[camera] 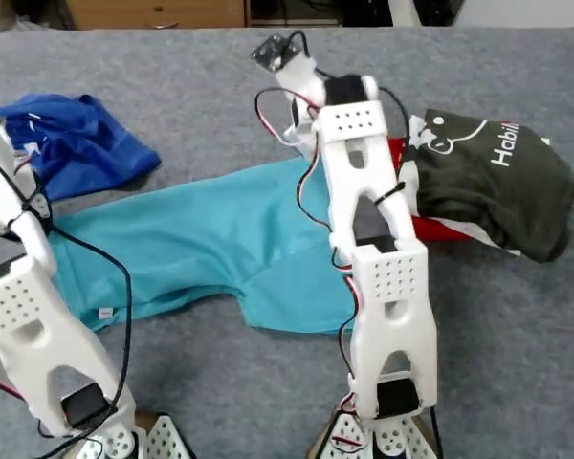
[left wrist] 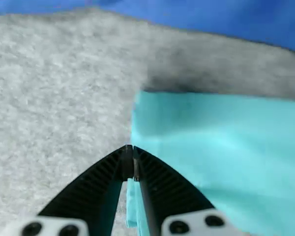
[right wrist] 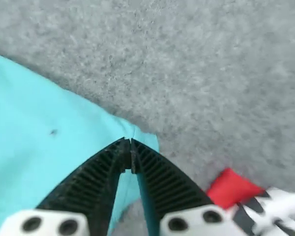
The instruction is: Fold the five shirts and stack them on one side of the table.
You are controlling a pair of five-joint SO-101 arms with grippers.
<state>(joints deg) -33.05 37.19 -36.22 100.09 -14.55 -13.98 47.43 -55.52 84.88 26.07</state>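
Observation:
A teal shirt (camera: 201,239) lies spread across the middle of the grey table. In the left wrist view my left gripper (left wrist: 132,160) is shut on the teal shirt's (left wrist: 226,147) edge, with teal cloth showing between its black fingers (left wrist: 162,187). That arm (camera: 19,287) stands at the shirt's left end. My right gripper (right wrist: 128,155) is shut on a corner of the teal shirt (right wrist: 39,123), near the shirt's far right edge under the right arm (camera: 349,134). A crumpled blue shirt (camera: 72,139) lies at the back left. A dark shirt (camera: 488,182) rests on a red one (camera: 440,229) at the right.
The grey felt table (camera: 172,76) shows bare at the back and along the front right. Blue cloth (left wrist: 211,14) lies just beyond the left gripper. A red shirt corner (right wrist: 231,189) is close beside the right gripper. Wooden furniture (camera: 153,11) stands behind the table.

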